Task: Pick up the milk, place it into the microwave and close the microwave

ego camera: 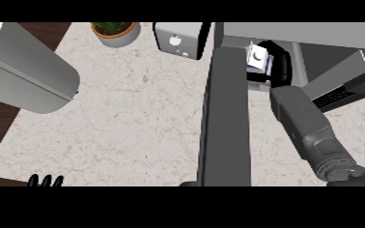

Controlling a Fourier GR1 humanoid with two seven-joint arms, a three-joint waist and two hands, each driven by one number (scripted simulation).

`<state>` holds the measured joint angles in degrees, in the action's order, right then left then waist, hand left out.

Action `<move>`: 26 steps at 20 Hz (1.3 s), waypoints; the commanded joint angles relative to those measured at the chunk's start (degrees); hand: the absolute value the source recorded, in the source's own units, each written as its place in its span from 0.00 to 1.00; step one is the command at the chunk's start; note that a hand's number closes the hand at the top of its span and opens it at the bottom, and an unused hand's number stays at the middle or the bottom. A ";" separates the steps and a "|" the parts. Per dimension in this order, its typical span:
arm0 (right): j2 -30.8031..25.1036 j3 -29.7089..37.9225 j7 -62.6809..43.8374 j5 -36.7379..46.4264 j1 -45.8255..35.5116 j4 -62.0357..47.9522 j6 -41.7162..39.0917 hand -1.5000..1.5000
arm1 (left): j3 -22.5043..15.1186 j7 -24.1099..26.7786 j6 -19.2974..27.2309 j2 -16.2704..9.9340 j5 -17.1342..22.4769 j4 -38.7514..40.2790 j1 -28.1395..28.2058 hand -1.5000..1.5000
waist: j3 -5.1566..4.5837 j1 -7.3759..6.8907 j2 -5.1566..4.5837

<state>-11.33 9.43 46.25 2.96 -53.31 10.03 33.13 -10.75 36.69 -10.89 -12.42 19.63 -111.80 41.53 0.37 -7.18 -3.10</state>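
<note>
Head view, looking steeply down. The pale marbled tabletop (pixel 143 125) fills most of the field. At upper right stands the microwave (pixel 299 34), grey, with its door (pixel 227 121) swung open; the door is seen edge-on as a long dark slab running from the microwave's front down to the lower edge of the view. A large grey rounded body (pixel 32 72), which cannot be identified from this angle, occupies the left edge.

The right forearm (pixel 310 125) rises from the lower right toward the microwave's opening. The right hand (pixel 279 65), black, is at the mouth of the opening with its fingers curled round the milk (pixel 258 58), a small white and blue carton. The carton is held just right of the door's top end; whether it rests on the microwave's floor or hangs above it cannot be told.

A grey toaster (pixel 178 39) sits at the top centre, just left of the door. A potted plant (pixel 114 31) stands further left.

The left hand (pixel 44 181) shows only as upright fingertips at the lower left edge, open and resting.
</note>
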 commanded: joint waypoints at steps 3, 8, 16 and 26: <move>0.17 2.46 4.37 -1.49 -1.49 1.06 2.84 1.00 | -0.19 -0.01 0.69 0.97 -0.10 0.68 -0.91 0.00 | 0.08 -0.95 -0.59; -1.02 2.15 4.07 0.56 -2.40 -0.22 12.97 1.00 | 1.37 -0.35 -0.72 -1.05 0.16 2.02 -1.84 0.00 | -0.11 -1.51 -0.91; -1.65 3.44 3.50 0.87 -3.62 -0.57 17.68 1.00 | 0.43 -0.83 0.01 0.12 -0.10 2.36 -2.85 0.00 | -0.02 -1.64 -0.91; -6.51 -4.99 -19.89 10.66 2.64 -9.93 35.44 0.00 | 0.86 -1.22 -0.15 -0.90 -1.18 2.19 -5.05 0.00 | -0.56 -4.54 -2.60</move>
<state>-17.34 7.39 31.87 10.47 -51.96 1.57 60.66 -9.89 35.59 -11.26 -13.34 18.97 -109.98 37.38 -0.18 -10.73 -5.56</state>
